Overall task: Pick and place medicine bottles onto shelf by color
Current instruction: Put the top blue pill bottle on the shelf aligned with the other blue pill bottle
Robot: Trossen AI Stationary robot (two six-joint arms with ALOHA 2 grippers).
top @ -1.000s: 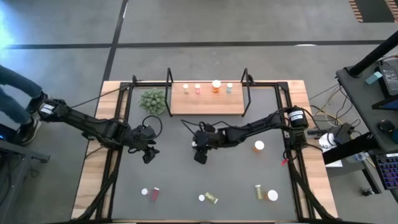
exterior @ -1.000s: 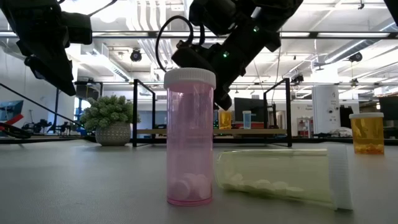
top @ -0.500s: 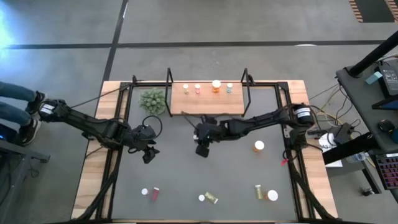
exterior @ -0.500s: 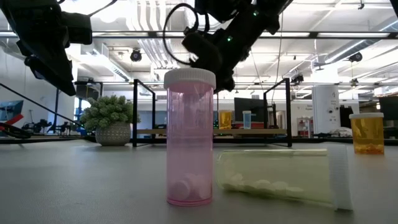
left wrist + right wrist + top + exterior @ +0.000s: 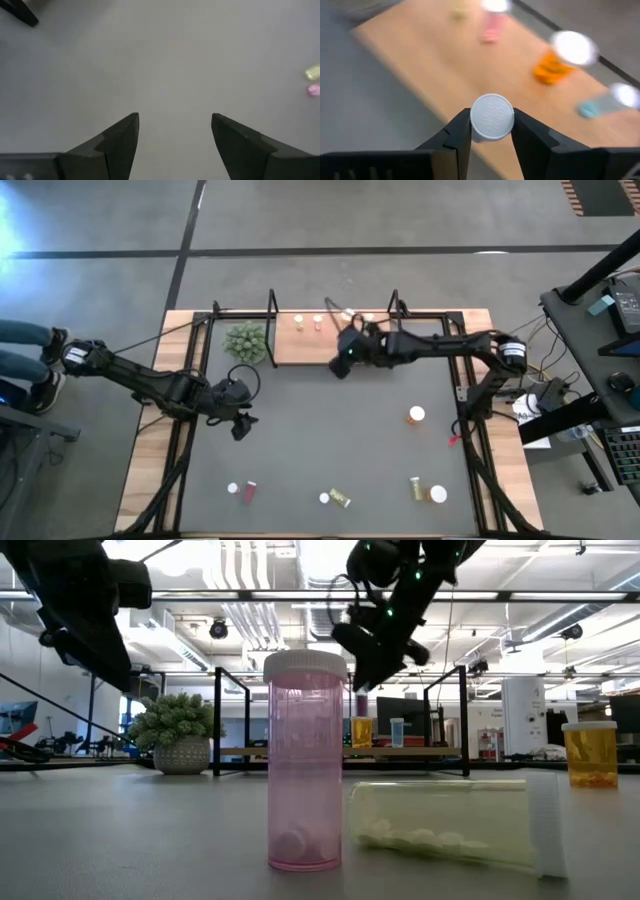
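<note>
My right gripper has swung from mid-mat up to the shelf since a second ago; in the high view it now sits over the board's front edge, right of centre. Its fingers are narrow, clamped on a white-capped bottle; I can't tell the body colour. The wrist view shows that cap above the wood near the front edge, with blurred pink, orange and pale blue bottles standing farther back on the shelf. In the low view the gripper hangs above the shelf's orange bottle.

My left gripper has not moved: it waits over the mat left of centre, fingers wide, holding nothing.

Nothing else has shifted. An orange bottle stands at mid-right of the mat. Along the near edge are a pink one, a yellow-green one lying down, and another yellow-green. The plant sits just left of the shelf.
</note>
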